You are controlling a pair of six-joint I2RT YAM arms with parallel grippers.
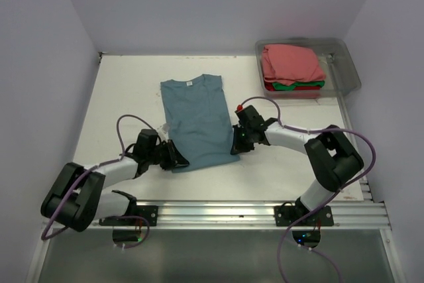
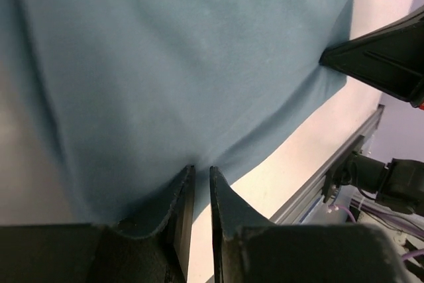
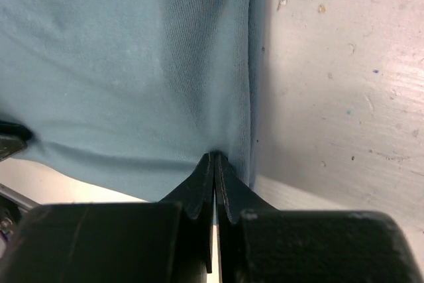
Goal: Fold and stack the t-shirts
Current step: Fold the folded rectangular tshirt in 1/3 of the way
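Left wrist view: left pincer (image 2: 200, 178) jaws nearly together with a thin slit btwn them, tips right at the hem of the blue tee (image 2: 185, 64). You can't tell if cloth is actually caught. Right pincer (image 3: 215, 160) is clamped on the opposite hem corner, and the fabric puckers at its tips. Blue tee lies flat mid-counter (image 1: 126, 97), neck away from you, sides apparently folded in. Pink tee (image 1: 291, 63) sits atop green tee (image 1: 285, 86) and red tee (image 1: 311, 89) in the clear bin (image 1: 348, 64), far right.

Risks:
- If you lift w/ the left side empty, only one corner rises, the tee drags skewed and the fold goes crooked.
- Right's thin pinch could slip under tension.

Pose: both forearms low over the counter, reaching inward to the near hem corners. Left elbow is folded by its base, right elbow raised.
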